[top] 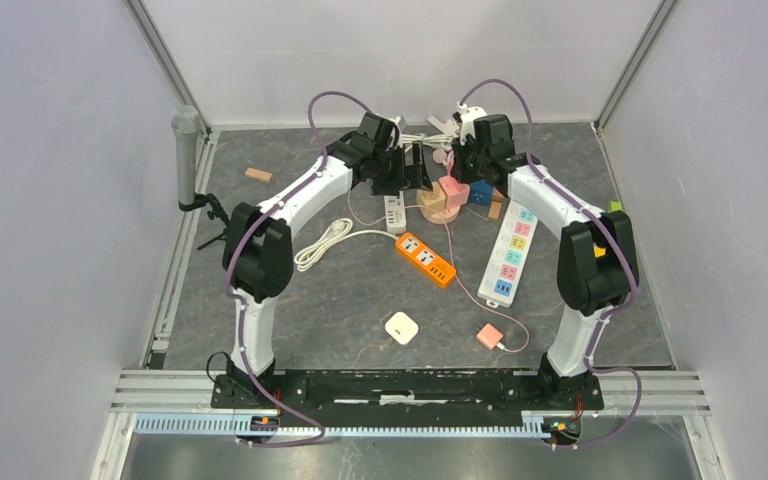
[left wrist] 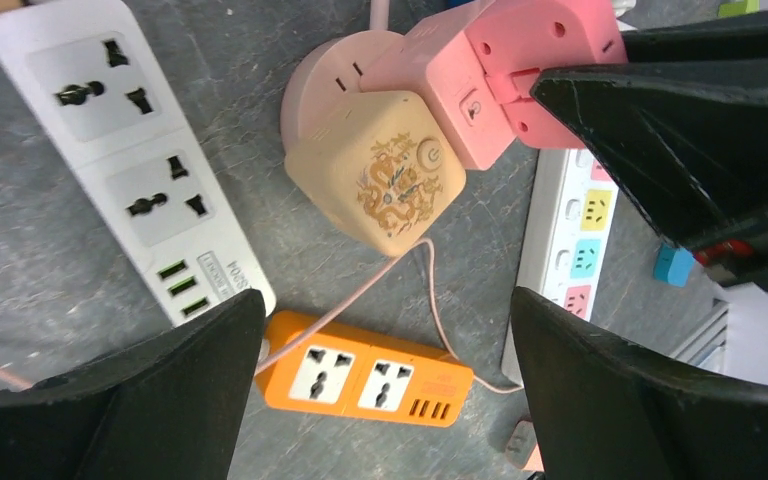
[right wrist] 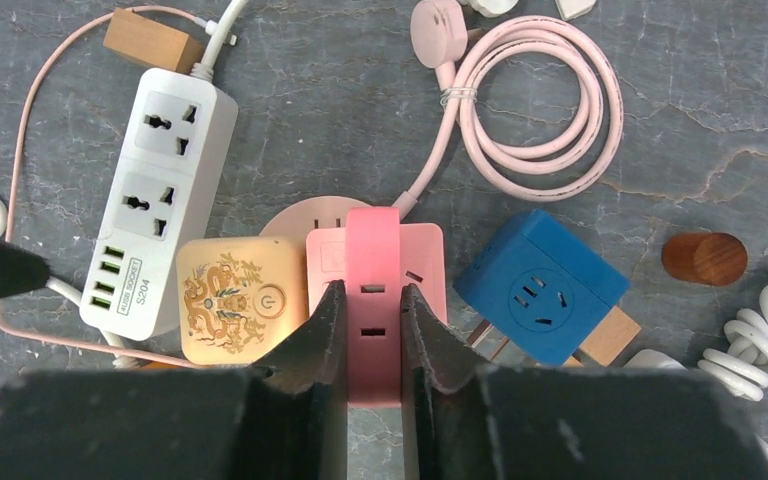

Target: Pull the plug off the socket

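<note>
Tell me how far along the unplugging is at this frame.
Done: the right jaws are shut on the pink plug. In hand: the pull, apparently not yet made, since the plug sits against the round pink socket, beside the beige cube. The left jaws hang open above them, gripping nothing. Left: separating plug from socket.

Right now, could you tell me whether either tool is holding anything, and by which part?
The right tool pinches the pink cube-shaped plug by its darker centre band; the left tool holds nothing.
</note>
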`<act>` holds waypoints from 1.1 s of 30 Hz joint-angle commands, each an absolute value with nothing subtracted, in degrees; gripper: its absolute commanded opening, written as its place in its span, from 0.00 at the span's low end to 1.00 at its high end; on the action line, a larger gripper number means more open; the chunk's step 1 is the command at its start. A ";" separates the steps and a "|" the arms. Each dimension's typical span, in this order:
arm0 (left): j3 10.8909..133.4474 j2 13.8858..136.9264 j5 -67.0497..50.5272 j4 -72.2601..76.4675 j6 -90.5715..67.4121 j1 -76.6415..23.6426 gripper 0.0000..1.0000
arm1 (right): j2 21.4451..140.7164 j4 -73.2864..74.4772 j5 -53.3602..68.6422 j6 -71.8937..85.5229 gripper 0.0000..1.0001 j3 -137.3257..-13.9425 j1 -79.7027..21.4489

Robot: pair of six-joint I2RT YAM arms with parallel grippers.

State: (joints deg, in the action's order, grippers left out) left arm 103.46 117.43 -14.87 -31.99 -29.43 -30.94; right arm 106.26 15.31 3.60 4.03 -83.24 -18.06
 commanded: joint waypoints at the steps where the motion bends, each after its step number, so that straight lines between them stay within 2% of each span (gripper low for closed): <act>1: 106.48 121.12 -19.12 -26.66 -36.20 -31.42 0.99 | 105.92 16.80 4.91 5.74 0.01 -84.62 -18.28; 15: 112.57 129.77 -14.71 -21.80 -33.67 -34.36 1.00 | 103.56 14.95 12.90 9.64 0.00 -84.61 -14.58; 25: 116.53 134.98 -8.70 -31.41 -31.50 -35.68 1.00 | 103.62 13.10 16.17 11.91 0.00 -84.38 -14.41; 33: 118.26 137.25 -4.19 -37.74 -32.32 -35.77 0.91 | 103.54 15.71 16.53 13.33 0.00 -87.98 -13.20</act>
State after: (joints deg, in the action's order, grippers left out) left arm 117.51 134.02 -9.17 -31.38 -34.15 -35.29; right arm 106.26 17.39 13.37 10.74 -83.68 -13.58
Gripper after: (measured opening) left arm 0.929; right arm 0.222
